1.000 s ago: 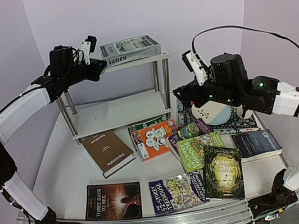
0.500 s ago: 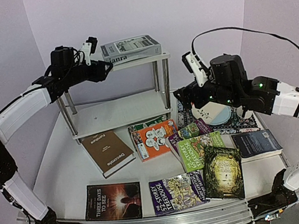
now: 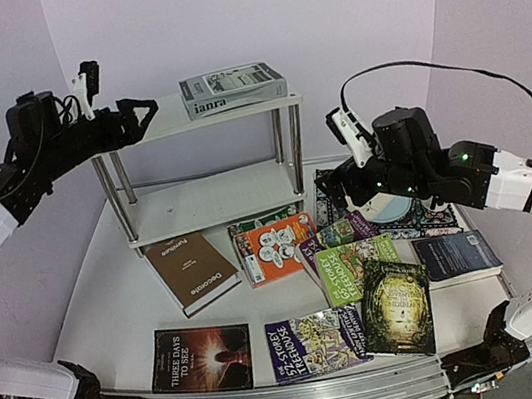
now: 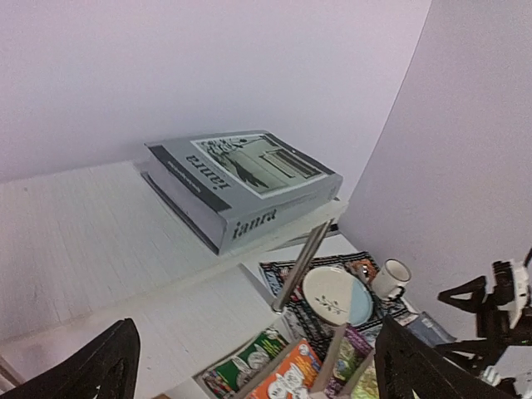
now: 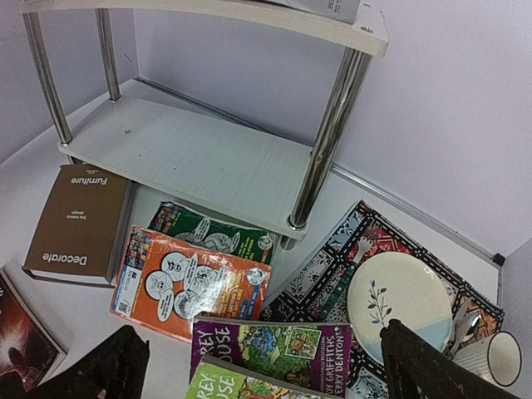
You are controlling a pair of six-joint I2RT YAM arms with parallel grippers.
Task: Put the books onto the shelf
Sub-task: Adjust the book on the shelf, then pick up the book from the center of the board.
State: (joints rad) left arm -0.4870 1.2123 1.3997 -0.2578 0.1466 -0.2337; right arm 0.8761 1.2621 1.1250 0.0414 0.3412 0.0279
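Note:
The grey "ianra" book lies flat on the top tier of the white shelf. My left gripper hangs open and empty, left of the top tier and apart from that book. On the table lie other books: brown "Decorate", orange, purple, green, "Three Days to See", navy. My right gripper is open above the orange and purple books, holding nothing.
A patterned placemat with a plate and a mug lies right of the shelf. The chrome leg stands near the orange book. Walls close in behind and on both sides.
My left gripper has opened, let go of the grey book on the top tier and drawn back to the left. My right arm has barely shifted.

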